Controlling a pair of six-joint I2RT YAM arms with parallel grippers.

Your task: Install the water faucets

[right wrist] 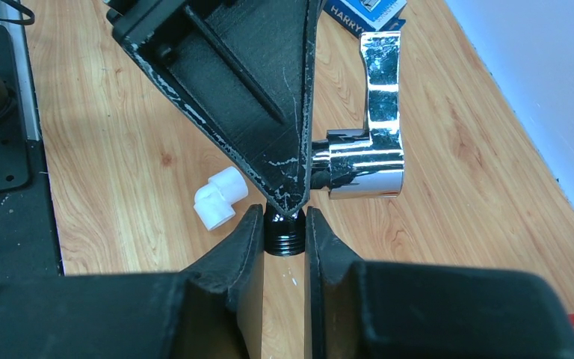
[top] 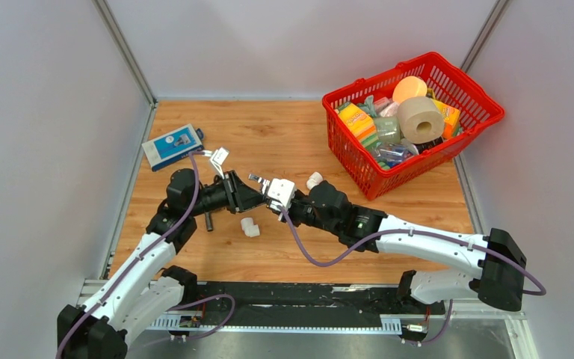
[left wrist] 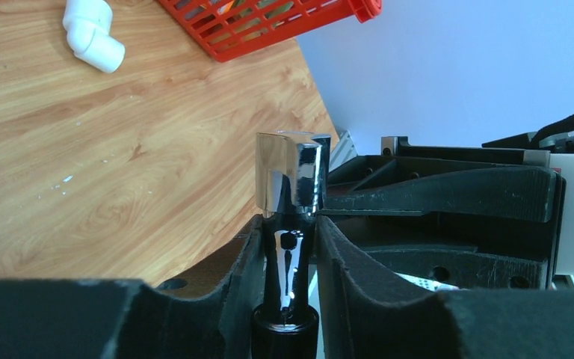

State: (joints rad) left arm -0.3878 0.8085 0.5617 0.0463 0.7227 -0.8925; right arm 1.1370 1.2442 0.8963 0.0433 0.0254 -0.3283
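Note:
A shiny chrome water faucet [top: 258,179] hangs above the table between my two grippers. The left gripper [left wrist: 290,232] is shut on its narrow stem [left wrist: 290,262], and the chrome body [left wrist: 293,179] stands just past the fingertips. From the opposite side, the right gripper [right wrist: 285,221] is shut on the same faucet's dark threaded end [right wrist: 285,235]; the chrome handle [right wrist: 381,112] sticks out to the back left. The two grippers [top: 252,197] [top: 275,202] meet tip to tip. A dark grey faucet [top: 209,221] lies on the wood beside the left arm.
One white elbow fitting [top: 250,226] lies just in front of the grippers, another [top: 314,180] behind the right wrist. A red basket [top: 418,161] full of items stands at the back right. At the back left lies a blue box [top: 172,145].

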